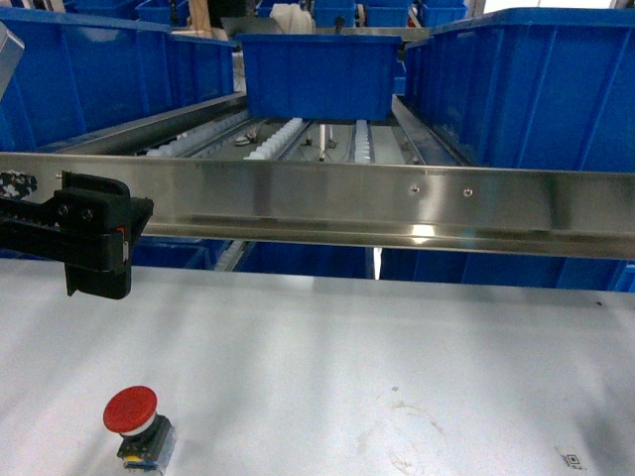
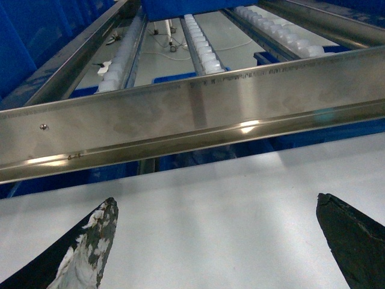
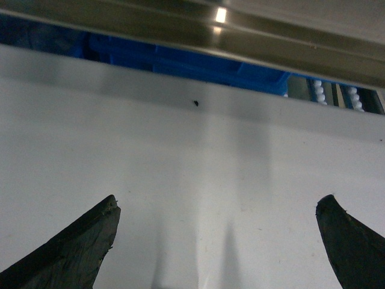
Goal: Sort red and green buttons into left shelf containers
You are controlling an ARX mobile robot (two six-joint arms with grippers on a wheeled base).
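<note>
A red button [image 1: 132,412] with a wide mushroom cap on a grey-black body stands on the white table [image 1: 377,357] at the lower left. The green button is out of view. The left shelf containers are large blue bins [image 1: 99,74] behind the steel rail at the upper left. My left gripper [image 2: 216,205] is open over bare table, facing the rail. Its black body [image 1: 94,238] hangs at the left edge of the head view, above and behind the red button. My right gripper [image 3: 216,201] is open over bare table and does not show in the head view.
A long steel rail [image 1: 377,198] crosses in front of the shelf. Behind it run white roller tracks [image 1: 288,134]. A blue bin [image 1: 317,74] sits at the centre back and a larger one [image 1: 536,89] at the right. More blue bins [image 3: 198,63] sit under the rail.
</note>
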